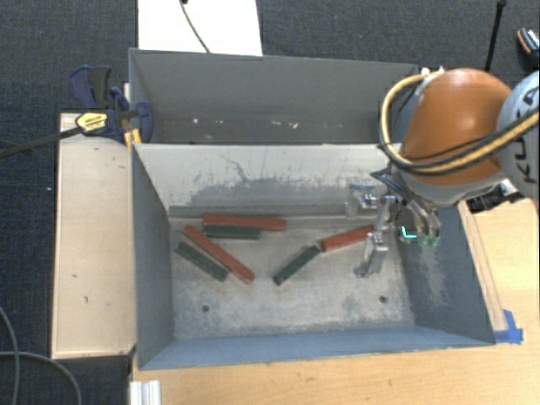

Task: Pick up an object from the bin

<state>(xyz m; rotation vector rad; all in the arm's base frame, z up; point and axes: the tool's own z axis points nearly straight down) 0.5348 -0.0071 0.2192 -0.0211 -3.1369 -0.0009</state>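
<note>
At the right side of the grey metal bin [156, 251], the gripper [369, 258] hangs low over the scuffed floor, beneath the arm's rounded orange cover [456, 112], around which a yellowish cable [386, 116] loops. Its metal tip comes down close to the bin floor, just in front of the back wall and near the sloping right wall. Whether the claw stands wide or narrow cannot be told from this angle, and nothing can be seen held in it. The nearest thing is a short red flat stick [342, 241], which lies on the floor almost level, its left end a little lower in the view; its right end reaches the gripper and seems to touch or pass just behind it. Just left of that, a short dark green flat stick [295, 265] lies slantwise, its upper end close to the left end of the red one. Well apart, in the left half of the floor, lie four more sticks in two pairs: a long red flat stick [245, 223] along the back wall with a dark green one [232, 234] just beside it on the near side, and a slanting red stick [219, 255] with a slanting dark green stick [201, 261] just beside it on its left.
</note>
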